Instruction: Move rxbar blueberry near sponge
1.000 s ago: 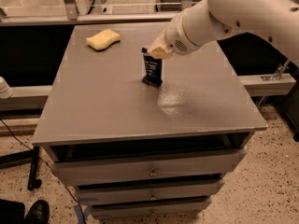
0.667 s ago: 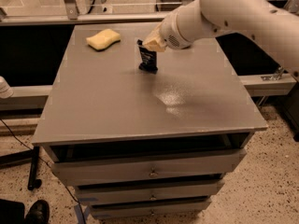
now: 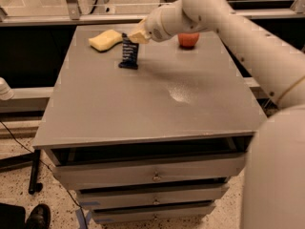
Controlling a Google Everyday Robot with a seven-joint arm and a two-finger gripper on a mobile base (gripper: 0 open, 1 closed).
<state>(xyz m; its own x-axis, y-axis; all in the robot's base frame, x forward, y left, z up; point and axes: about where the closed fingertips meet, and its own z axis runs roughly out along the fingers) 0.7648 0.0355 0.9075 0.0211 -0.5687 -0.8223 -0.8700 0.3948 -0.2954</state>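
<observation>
Risk on release: toppling of rxbar blueberry (image 3: 128, 52), held on end, tall and narrow. Possible fall against sponge (image 3: 106, 39), nudging it, or slip from grip if dragged along surface (image 3: 143, 109). Pincer (image 3: 135, 36) over rear of surface, clamped on bar's top end, fingers nearly together. Bar upright just beside sponge, lower end at surface. Apple (image 3: 188, 40) well apart.

Dim — gripper (image 3: 130, 36) atop rxbar blueberry (image 3: 128, 54); table (image 3: 114, 113) glare.

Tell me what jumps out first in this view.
The big white arm reaches in from the right, its gripper pinching the top of the rxbar blueberry, upright at the tabletop's far left. Just left lies the pale sponge; a red apple sits right of the gripper.
</observation>
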